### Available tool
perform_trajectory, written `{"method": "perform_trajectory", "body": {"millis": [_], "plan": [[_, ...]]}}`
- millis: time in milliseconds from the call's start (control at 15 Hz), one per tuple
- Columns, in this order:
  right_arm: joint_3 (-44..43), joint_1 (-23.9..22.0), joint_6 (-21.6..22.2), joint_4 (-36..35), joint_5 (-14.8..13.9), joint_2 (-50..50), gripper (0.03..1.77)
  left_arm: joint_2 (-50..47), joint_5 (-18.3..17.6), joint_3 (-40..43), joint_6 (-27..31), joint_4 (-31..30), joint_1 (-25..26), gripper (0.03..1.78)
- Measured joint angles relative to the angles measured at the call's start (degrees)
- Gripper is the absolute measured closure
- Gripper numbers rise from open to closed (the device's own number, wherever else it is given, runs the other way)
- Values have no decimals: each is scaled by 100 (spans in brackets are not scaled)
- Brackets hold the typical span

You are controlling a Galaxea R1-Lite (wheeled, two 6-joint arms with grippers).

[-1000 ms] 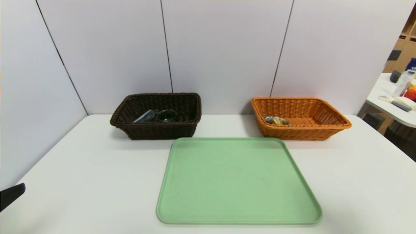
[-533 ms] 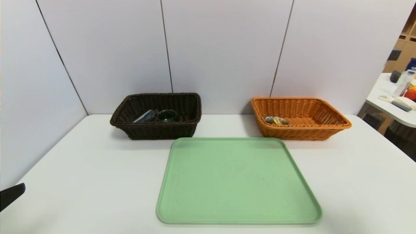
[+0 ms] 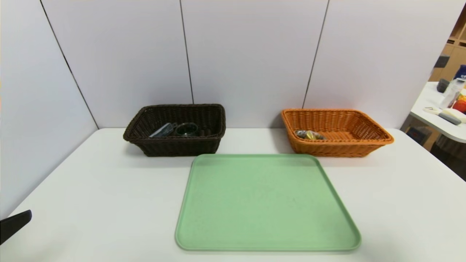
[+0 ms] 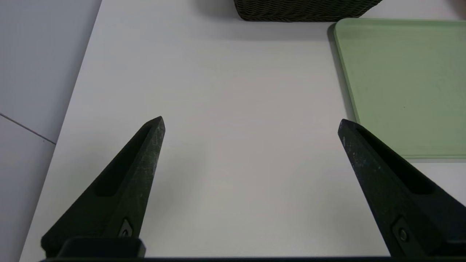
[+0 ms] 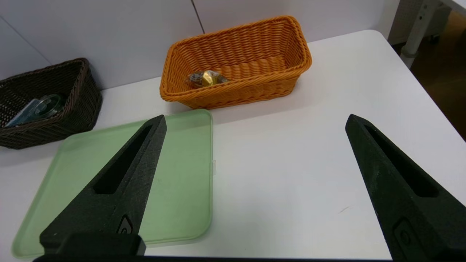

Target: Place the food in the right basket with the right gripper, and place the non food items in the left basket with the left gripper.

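Note:
The dark brown left basket (image 3: 145,135) stands at the back left with a grey flat item (image 3: 162,130) and a dark round item (image 3: 186,128) inside. The orange right basket (image 3: 378,138) at the back right holds a gold-wrapped food piece (image 3: 309,135), also seen in the right wrist view as the food piece (image 5: 206,78). My left gripper (image 4: 251,122) hangs open over bare table at the near left; one fingertip (image 3: 14,225) shows in the head view. My right gripper (image 5: 255,120) is open above the table, right of the tray, and out of the head view.
A green tray (image 3: 267,203) lies in the middle of the white table (image 3: 91,189) with nothing on it. Grey wall panels stand behind the baskets and along the left. A side table with bottles and tools (image 3: 446,109) stands at the far right.
The left fingertip at the head view's near left edge has dropped slightly lower. Nothing else has moved.

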Motion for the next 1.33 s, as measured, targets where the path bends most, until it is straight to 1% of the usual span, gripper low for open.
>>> {"method": "perform_trajectory", "body": {"millis": [200, 400, 600, 733, 1000, 1333], "plan": [[60, 341, -1, -67, -7, -28, 11, 11, -7, 6, -5, 11, 0, 12], [116, 974, -45, -80, -16, -48, 10, 6, -24, 61, 16, 0, 0, 12], [157, 1577, -61, -91, -11, -149, 10, -39, -143, 108, 27, -6, -2, 12], [210, 1862, -94, -96, 33, -301, 10, -83, -154, 124, 30, -12, -2, 12], [579, 1992, -382, -94, 41, -700, 10, -184, -138, 199, 205, -37, -2, 12], [951, 1998, -466, -30, 4, -1375, 10, -444, -138, 351, 205, -44, 0, 12]]}}
